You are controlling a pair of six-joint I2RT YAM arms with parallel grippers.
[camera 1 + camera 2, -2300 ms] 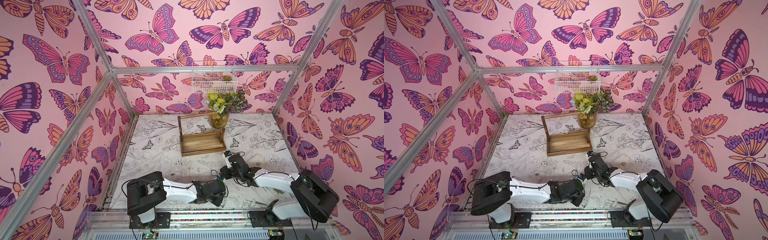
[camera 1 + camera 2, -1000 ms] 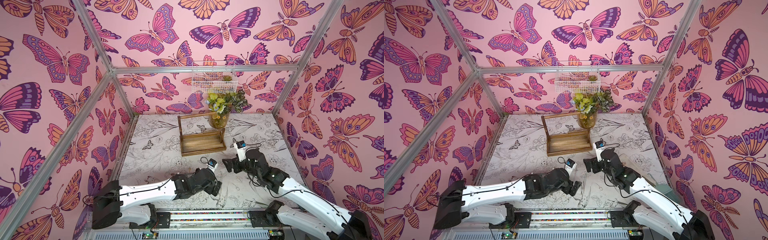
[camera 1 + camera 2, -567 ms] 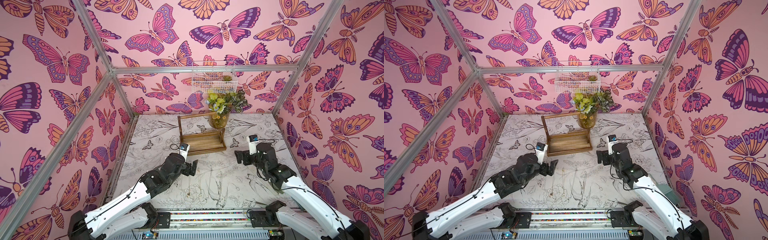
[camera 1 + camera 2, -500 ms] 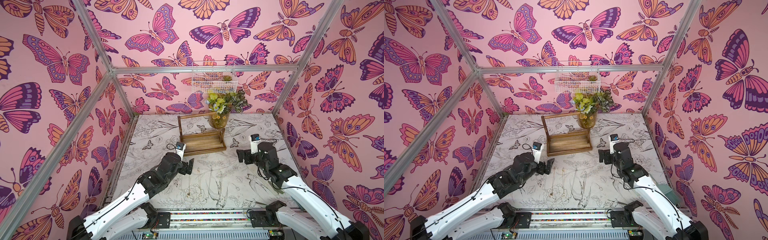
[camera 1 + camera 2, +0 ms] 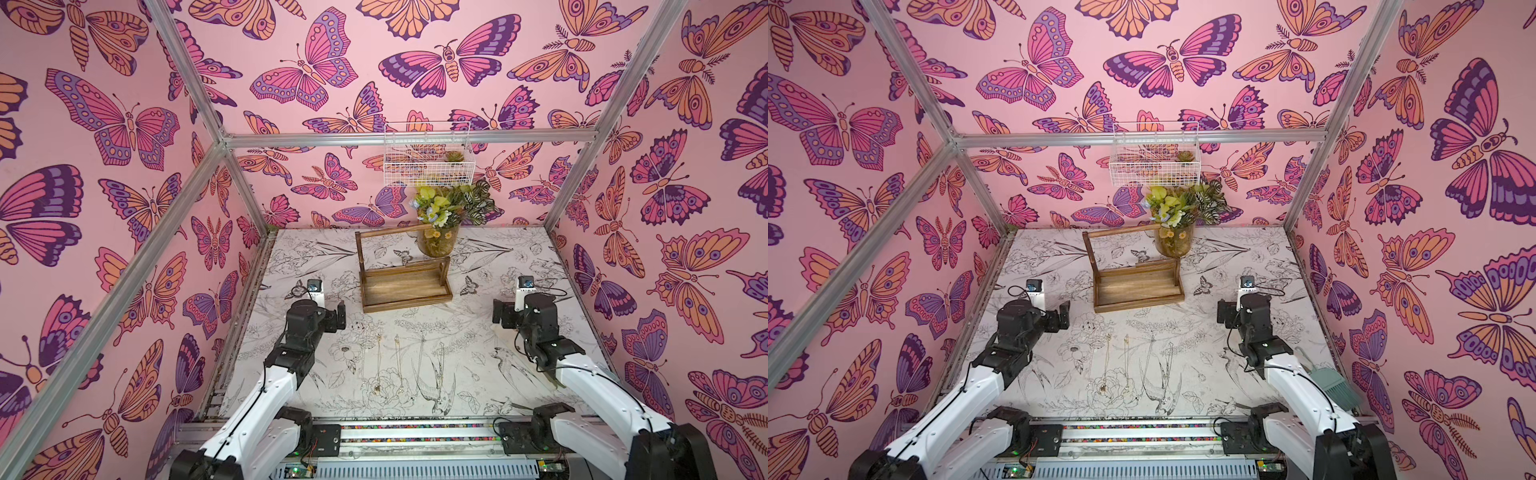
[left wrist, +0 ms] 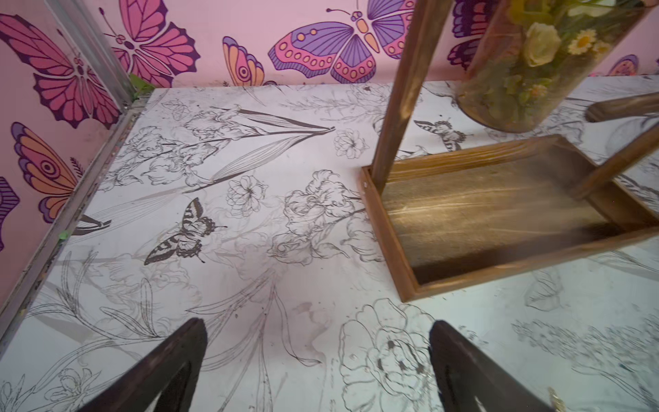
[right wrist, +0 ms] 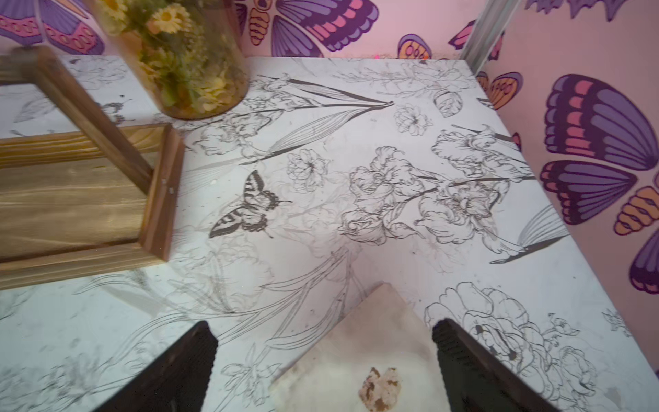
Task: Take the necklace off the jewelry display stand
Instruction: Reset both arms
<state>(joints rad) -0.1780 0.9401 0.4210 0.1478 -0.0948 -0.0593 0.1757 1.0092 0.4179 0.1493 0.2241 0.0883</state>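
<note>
The left hand, black with two fingers, hovers released over the white flower-printed surface, near the left side of the brown stained-wood jewelry display stand. The stand's open frame looks bare. Thin gold necklaces lie on the surface in front of it, well apart from it. The right hand, also released, hovers at the stand's right. The removal seems done, so the next move probably calls only for checking the frame. There are two hands, one stand, and three or four necklaces, too fine to count surely.
</note>
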